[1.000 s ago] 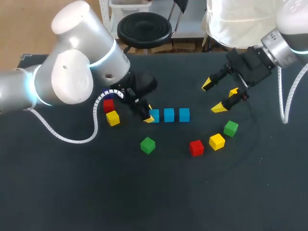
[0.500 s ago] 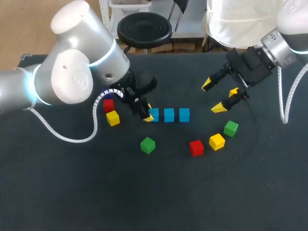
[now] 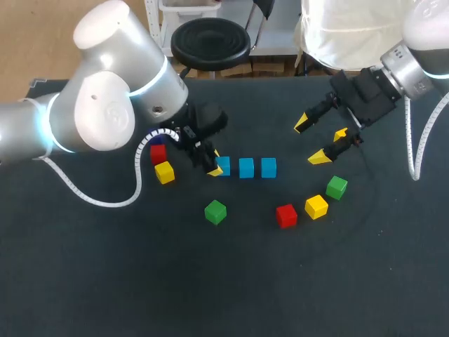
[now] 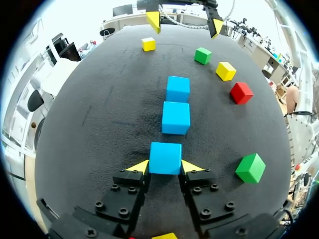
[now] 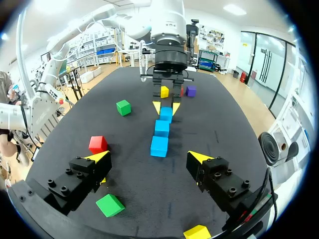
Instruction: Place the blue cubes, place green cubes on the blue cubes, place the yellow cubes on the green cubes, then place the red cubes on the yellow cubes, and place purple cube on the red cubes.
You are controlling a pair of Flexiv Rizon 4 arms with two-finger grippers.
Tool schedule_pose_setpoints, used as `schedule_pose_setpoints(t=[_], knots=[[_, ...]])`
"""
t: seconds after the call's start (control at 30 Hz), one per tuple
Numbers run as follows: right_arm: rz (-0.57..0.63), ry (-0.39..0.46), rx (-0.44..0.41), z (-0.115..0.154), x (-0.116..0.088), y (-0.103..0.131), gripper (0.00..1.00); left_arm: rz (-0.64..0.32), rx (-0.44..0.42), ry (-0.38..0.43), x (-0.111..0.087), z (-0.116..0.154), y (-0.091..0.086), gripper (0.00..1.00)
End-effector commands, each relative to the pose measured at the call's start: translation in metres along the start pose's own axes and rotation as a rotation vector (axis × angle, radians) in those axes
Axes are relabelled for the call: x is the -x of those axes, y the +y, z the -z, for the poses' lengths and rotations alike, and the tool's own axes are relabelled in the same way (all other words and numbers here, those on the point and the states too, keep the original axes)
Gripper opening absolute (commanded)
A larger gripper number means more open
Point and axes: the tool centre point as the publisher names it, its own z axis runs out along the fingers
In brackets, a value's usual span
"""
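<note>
Holding the first blue cube (image 4: 165,158) from both sides, my left claw (image 4: 165,167) sits low on the desk (image 3: 210,281). That cube rests on the desk at one end of a row. There are three blue cubes in the row. The middle blue cube (image 4: 176,118) and the last blue cube (image 4: 178,89) lie ahead of the claw, with small gaps between them.

My right claw (image 3: 311,140) hangs above the desk past the far end of the row. It is wide open and has nothing in it.

There are two green ones. The near green cube (image 3: 215,211) sits alone beside the row, and the far green cube (image 3: 337,187) is near the right claw.

There are three yellow ones. The first yellow cube (image 3: 164,172) is just beside the first red cube (image 3: 158,154), by my left arm (image 3: 105,105). The second yellow cube (image 3: 316,206) sits between the second red cube (image 3: 286,215) and the far green cube. The third yellow cube (image 4: 148,44) lies by the right claw.

That makes two red ones. One purple cube (image 5: 191,90) sits near the first red cube.
</note>
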Motion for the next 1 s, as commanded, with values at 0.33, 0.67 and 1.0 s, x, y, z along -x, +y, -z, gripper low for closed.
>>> schedule_pose_setpoints(t=[0.33,0.67,1.0], knots=[[0.0,0.001,0.0,0.0,0.0002,0.0,1.0,0.007,-0.018,0.005,-0.003,-0.0072,-0.0052,0.0],[0.0,0.001,0.0,0.0,0.0002,0.0,1.0,0.002,-0.005,-0.002,-0.0008,0.0005,-0.0035,0.0],[0.0,0.001,0.0,0.0,0.0002,0.0,1.0,0.003,-0.013,-0.002,-0.001,-0.001,-0.0087,0.0]])
